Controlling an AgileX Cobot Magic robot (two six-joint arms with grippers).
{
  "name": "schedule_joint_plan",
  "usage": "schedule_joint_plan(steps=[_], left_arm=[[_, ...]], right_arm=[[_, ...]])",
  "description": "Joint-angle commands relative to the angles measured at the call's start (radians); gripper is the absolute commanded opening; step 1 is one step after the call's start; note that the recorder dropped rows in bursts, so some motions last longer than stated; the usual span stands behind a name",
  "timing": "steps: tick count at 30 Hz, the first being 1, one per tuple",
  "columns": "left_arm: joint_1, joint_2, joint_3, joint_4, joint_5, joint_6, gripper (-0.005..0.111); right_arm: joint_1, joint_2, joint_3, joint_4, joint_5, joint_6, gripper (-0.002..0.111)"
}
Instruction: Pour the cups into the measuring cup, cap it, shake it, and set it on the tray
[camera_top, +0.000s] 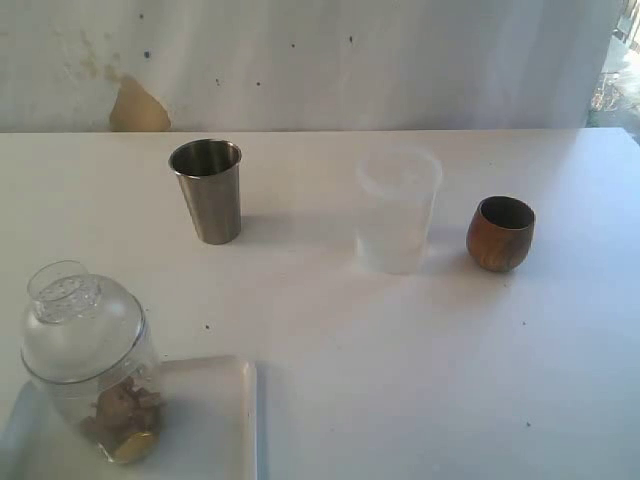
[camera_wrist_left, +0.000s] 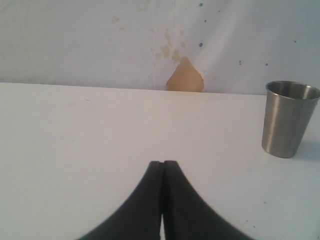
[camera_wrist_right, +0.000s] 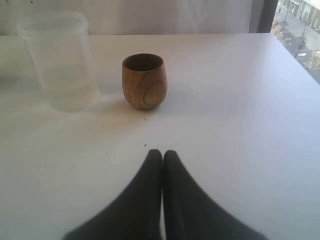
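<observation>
The clear measuring cup stands on the white tray at the near left, holding brown pieces. The dome cap with its perforated neck sits on it. The steel tumbler stands upright at the back left and also shows in the left wrist view. The brown wooden cup stands upright at the right, ahead of my right gripper. My left gripper is shut over bare table, well apart from the tumbler. The right gripper is also shut, with nothing in it. Neither gripper appears in the exterior view.
A frosted translucent cup stands between the tumbler and the wooden cup, close to the wooden cup in the right wrist view. A stained white wall runs behind the table. The table's right edge shows beside a window.
</observation>
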Motion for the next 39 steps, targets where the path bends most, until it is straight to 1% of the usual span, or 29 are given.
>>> schedule_joint_plan(steps=[1, 4, 7, 11, 13, 39], left_arm=[[-0.003, -0.004, 0.005, 0.011, -0.009, 0.004, 0.000], [-0.003, -0.004, 0.005, 0.014, -0.009, 0.020, 0.000], [-0.003, -0.004, 0.005, 0.014, -0.009, 0.098, 0.000], [-0.003, -0.004, 0.005, 0.014, 0.000, 0.079, 0.000], [-0.003, -0.004, 0.005, 0.014, 0.000, 0.015, 0.000], [-0.003, -0.004, 0.005, 0.014, -0.009, 0.015, 0.000]], right_arm=[[0.005, -0.006, 0.004, -0.006, -0.003, 0.005, 0.000], [0.005, -0.006, 0.004, -0.004, -0.003, 0.005, 0.000], [0.005, -0.006, 0.004, -0.004, -0.003, 0.005, 0.000], [0.005, -0.006, 0.004, -0.004, -0.003, 0.005, 0.000], [0.005, -0.006, 0.004, -0.004, -0.003, 0.005, 0.000], [0.005, -0.006, 0.004, -0.004, -0.003, 0.005, 0.000]])
